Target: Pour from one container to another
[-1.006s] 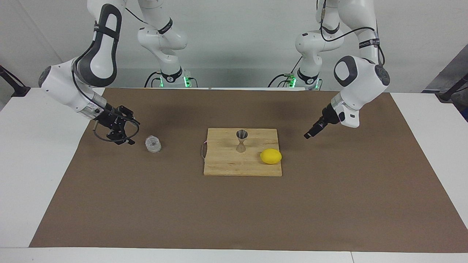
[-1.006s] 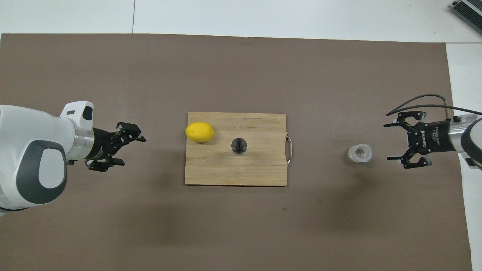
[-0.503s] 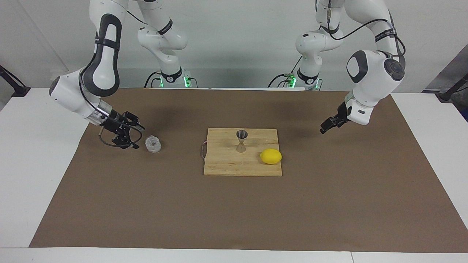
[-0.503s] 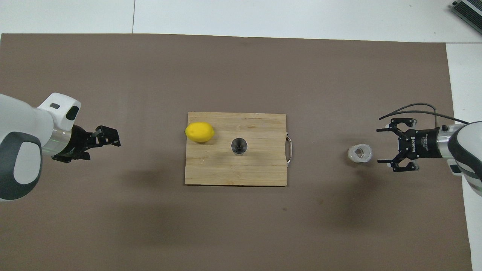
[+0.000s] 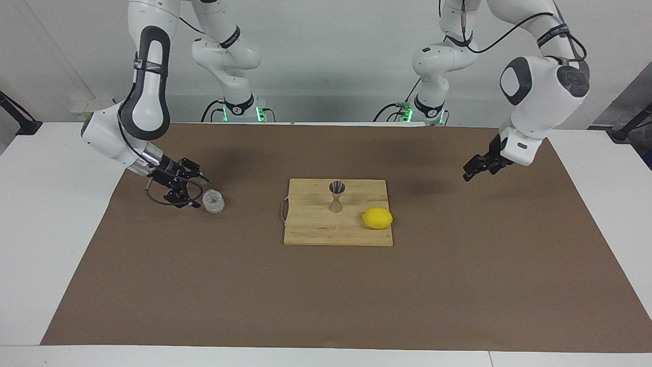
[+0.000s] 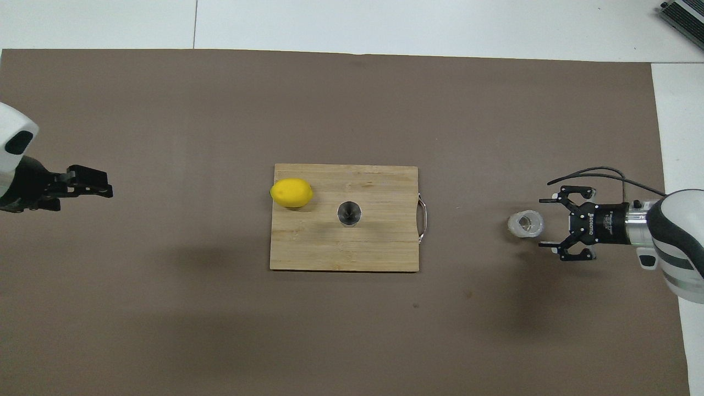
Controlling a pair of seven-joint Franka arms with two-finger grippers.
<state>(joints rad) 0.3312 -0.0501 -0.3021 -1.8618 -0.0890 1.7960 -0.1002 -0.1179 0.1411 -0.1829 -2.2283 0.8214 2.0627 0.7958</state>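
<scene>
Since a second ago, we see our right gripper slide in low toward the glass cup at the centre left of the facing frame, while our left gripper draws back toward the upper right. The right gripper's fingers are spread wide, its tips just beside the cup, not yet around it; the overhead frame shows the same gap between the open right gripper and the cup at right of centre. The left gripper's fingers are wide open, holding nothing, over bare mat. The cup stands upright on the brown mat. The steel jigger waits upright on the cutting board in mid-frame, a lemon beside it. By our reading nothing is yet grasped, lifted or poured: the task is at its approach, with the whole carry and tilt left.
</scene>
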